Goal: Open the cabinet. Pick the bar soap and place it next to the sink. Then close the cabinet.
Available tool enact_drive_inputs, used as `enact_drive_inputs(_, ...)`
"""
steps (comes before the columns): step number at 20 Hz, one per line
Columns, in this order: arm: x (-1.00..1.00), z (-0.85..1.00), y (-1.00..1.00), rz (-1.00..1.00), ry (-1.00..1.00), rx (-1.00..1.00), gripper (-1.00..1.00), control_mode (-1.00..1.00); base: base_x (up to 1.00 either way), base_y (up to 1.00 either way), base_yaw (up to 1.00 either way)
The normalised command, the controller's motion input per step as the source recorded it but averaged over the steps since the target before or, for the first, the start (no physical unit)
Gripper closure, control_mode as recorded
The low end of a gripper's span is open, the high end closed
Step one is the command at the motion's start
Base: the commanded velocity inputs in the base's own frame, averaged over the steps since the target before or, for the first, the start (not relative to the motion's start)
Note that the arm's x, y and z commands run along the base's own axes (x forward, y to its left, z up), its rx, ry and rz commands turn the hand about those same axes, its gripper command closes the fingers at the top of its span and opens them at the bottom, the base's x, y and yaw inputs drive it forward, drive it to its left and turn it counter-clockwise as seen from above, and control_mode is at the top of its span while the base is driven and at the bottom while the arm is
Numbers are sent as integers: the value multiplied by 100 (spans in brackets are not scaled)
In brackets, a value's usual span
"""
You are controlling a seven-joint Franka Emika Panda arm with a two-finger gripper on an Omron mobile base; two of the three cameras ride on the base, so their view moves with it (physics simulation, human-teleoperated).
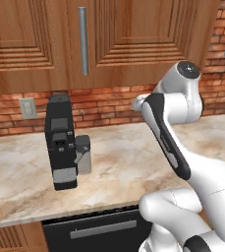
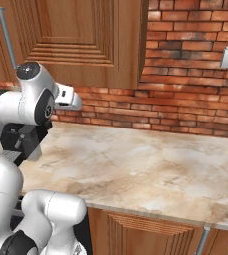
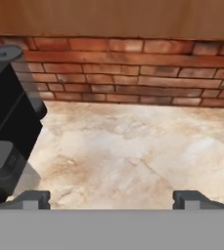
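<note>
Brown wooden cabinet [image 1: 133, 34] hung shut above the marble counter [image 1: 119, 162], its silver handle [image 1: 83, 39] over the black coffee machine [image 1: 61, 142]. Beside that machine, the gripper [image 3: 111, 197] stood wide open, empty.

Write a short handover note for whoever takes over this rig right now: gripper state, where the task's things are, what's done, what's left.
Gripper: open, empty, above the marble counter, facing the brick wall.
Cabinet: door shut, silver handle untouched, above the black coffee machine.
Bar soap: not visible, presumably behind the closed door.
Done: nothing yet.
Left: open the cabinet, take the soap out, set it beside the sink, close the door.
</note>
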Motion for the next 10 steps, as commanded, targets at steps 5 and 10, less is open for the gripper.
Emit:
enact_drive_inputs(5,-42,12,6,0,-10,4,-100,-100,0,0,0)
enact_drive_inputs(10,-35,19,37,-3,-1,0,-100,-100,0,0,0)
